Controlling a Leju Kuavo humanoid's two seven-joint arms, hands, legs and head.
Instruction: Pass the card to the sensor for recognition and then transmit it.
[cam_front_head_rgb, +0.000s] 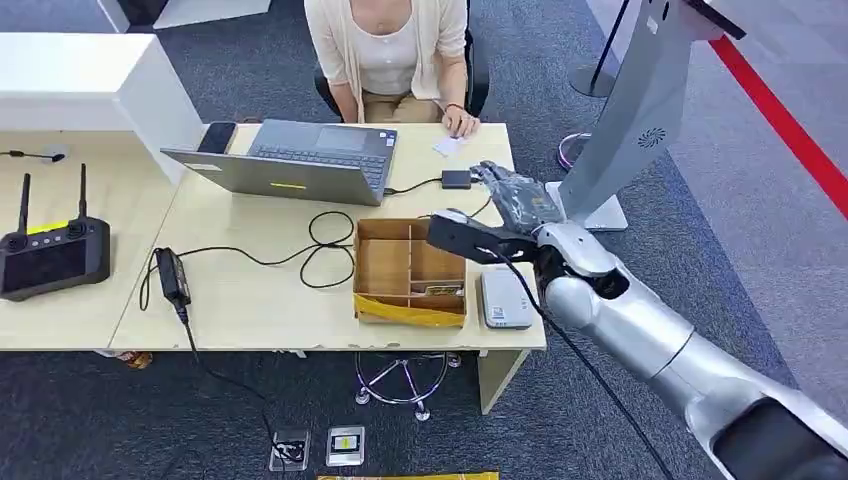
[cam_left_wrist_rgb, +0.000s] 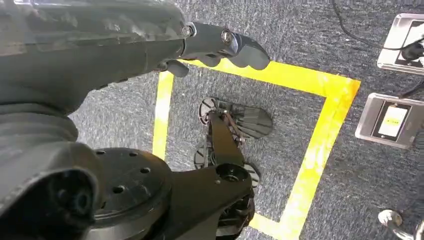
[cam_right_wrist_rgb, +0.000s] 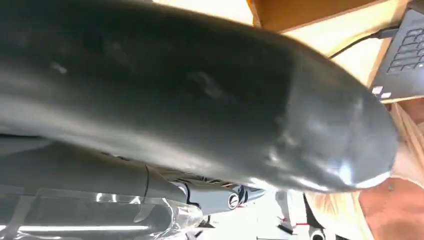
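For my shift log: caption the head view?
Right hand above the box and reader; card by person's hand.

Pale wooden table (cam_front_head_rgb: 250, 300) on dark grey carpet (cam_front_head_rgb: 100, 420), yellow floor tape (cam_left_wrist_rgb: 320, 145).

An office reception or test area is shown: a light wooden desk (cam_front_head_rgb: 250, 290) is set on grey carpet (cam_front_head_rgb: 620, 130), and a person (cam_front_head_rgb: 395, 50) is seated behind an open laptop (cam_front_head_rgb: 300, 160). A phone (cam_front_head_rgb: 217, 137), a power adapter (cam_front_head_rgb: 172, 275) with trailing cables, a handheld controller (cam_front_head_rgb: 50, 255) and a partitioned cardboard box (cam_front_head_rgb: 410, 272) are laid out on it. Yellow floor tape (cam_left_wrist_rgb: 320, 145) and floor sockets (cam_left_wrist_rgb: 392, 120) are seen on the carpet, and a grey kiosk stand (cam_front_head_rgb: 640, 110) is placed beside the desk.
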